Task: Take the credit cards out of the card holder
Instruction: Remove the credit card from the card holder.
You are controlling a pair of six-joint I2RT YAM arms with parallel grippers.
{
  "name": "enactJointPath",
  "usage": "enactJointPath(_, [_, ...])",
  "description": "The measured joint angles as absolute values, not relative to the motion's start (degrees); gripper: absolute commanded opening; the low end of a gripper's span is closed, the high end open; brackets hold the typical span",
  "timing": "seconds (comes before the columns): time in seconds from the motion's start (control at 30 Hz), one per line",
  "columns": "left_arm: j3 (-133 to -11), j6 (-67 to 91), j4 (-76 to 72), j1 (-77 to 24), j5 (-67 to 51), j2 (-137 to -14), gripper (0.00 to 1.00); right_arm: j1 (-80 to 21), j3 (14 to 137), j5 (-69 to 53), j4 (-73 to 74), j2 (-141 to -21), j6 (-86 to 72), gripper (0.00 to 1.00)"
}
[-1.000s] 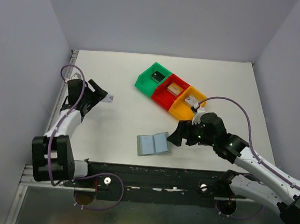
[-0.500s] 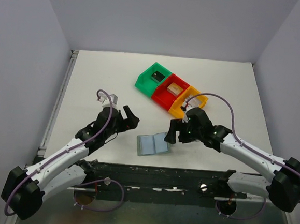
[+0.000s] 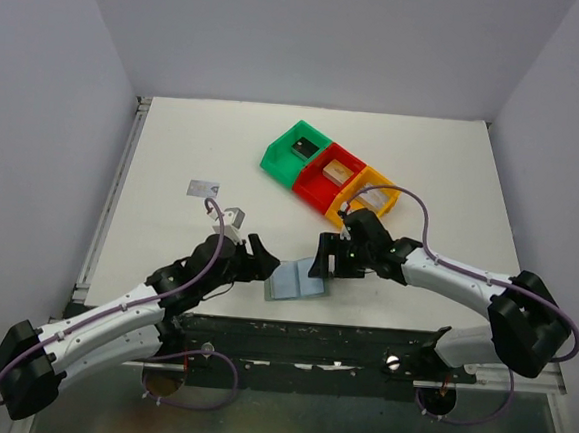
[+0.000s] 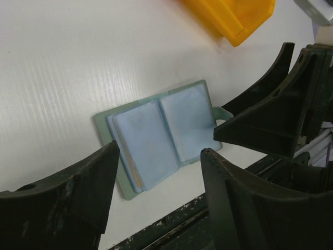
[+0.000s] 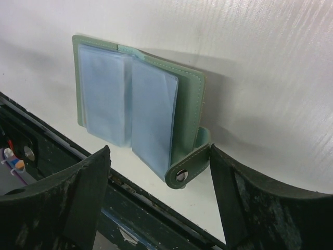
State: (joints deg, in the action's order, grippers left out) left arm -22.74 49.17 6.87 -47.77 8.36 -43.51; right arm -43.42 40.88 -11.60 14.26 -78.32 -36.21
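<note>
Card holder (image 3: 294,280) between both spread jaws

Left gripper (image 3: 264,259) and right gripper (image 3: 320,259) flank the card holder (image 3: 295,281).

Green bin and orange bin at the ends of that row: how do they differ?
The green bin holds a black card; the orange bin holds a pale card. The green bin sits at the far left end of the row, the orange bin at the nearer right end. Both are open-topped and flank the red bin.
</note>
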Motion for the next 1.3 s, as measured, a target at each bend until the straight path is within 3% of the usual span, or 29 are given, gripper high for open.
enactJointPath(0.13, [-19.73,49.34,6.13,-47.77,7.81,-42.22,0.61,-43.44,40.88,-10.48,14.74,-78.65,-36.49,0.77])
enactJointPath(0.37, [-19.29,48.77,5.15,-47.79,7.01,-42.57,0.59,-43.44,40.88,-6.44,18.09,-78.22,-36.36,0.63])
enactJointPath(0.7, [-19.29,48.29,2.46,-47.81,5.3,-45.84,0.59,-43.44,40.91,-3.9,21.34,-78.22,-35.53,0.18])
enactJointPath(0.83, [-19.29,48.23,1.74,-47.81,5.04,-46.33,0.69,-43.44,40.91,-3.77,22.22,-78.04,-34.72,0.0])
enactJointPath(0.97, [-19.33,48.21,1.39,-47.81,4.51,-48.07,0.83,-43.46,40.88,-4.38,22.26,-75.92,-33.93,0.0])
enactJointPath(1.3, [-20.51,48.16,1.37,-47.86,2.96,-51.72,0.82,-44.95,38.24,-8.01,19.73,-67.94,-33.67,0.0])
